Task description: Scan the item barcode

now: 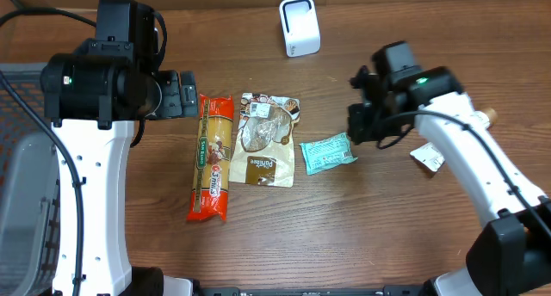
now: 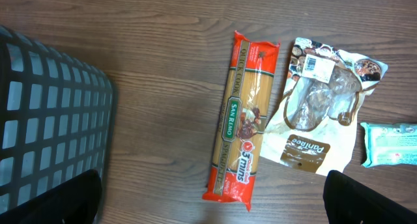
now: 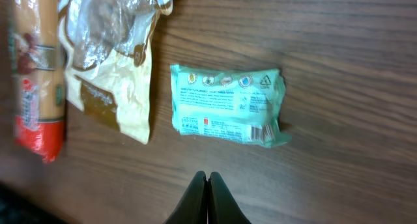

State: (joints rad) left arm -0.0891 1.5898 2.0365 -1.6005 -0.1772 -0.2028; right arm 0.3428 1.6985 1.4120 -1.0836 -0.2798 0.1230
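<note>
Three items lie side by side on the wooden table: a red-and-orange spaghetti pack (image 1: 211,158) (image 2: 241,120), a brown-and-white pouch (image 1: 267,141) (image 2: 319,113) and a small teal packet (image 1: 327,152) (image 3: 228,105) with its printed side up. A white scanner (image 1: 300,26) stands at the far edge. My right gripper (image 1: 362,124) (image 3: 207,178) is shut with nothing in it, hanging just right of the teal packet. Just left of the spaghetti pack's far end, my left gripper (image 1: 181,94) (image 2: 212,195) stands wide open and holds nothing.
A dark mesh basket (image 1: 17,158) (image 2: 45,113) sits at the left edge of the table. A small white-and-orange thing (image 1: 426,157) lies under the right arm. Bare wood shows in front of the items.
</note>
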